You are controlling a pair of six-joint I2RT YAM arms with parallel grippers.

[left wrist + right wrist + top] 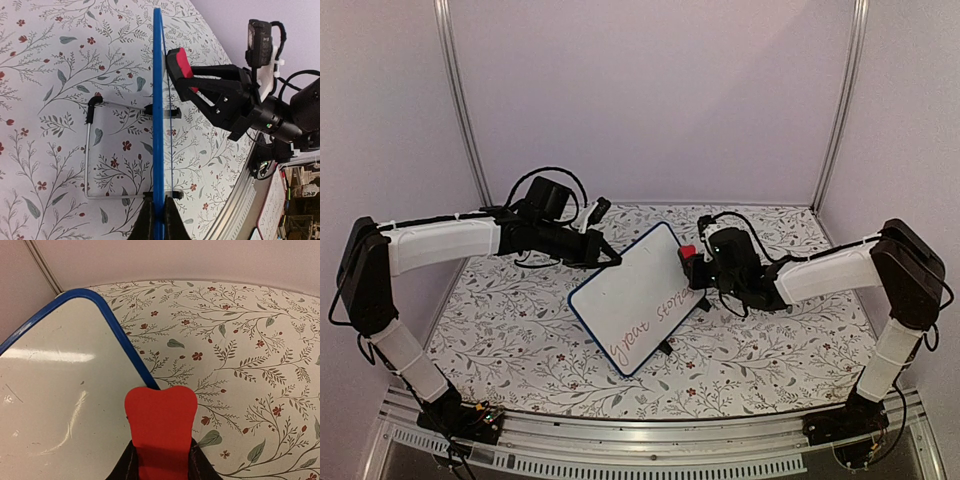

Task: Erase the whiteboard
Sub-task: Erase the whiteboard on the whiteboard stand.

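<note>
Whiteboard [638, 298]: standing tilted at the middle of the table [520, 330], between the two arms.
Left gripper [617, 262]: sitting at the board's far left edge, clamping it.
Right gripper [689, 257]: hanging at the board's far right edge, pinching the eraser [687, 250].
Eraser: held just beside the board's front face, at the rim.
Wire stand [87, 150]: reaching out behind the board, resting on the table.

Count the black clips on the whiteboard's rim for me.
2. Seen from the left wrist: one clip midway along the whiteboard rim, the other also on the lower edge, opposite the edge the left tool pinches. A bent wire joins them. More could be hidden.
</note>
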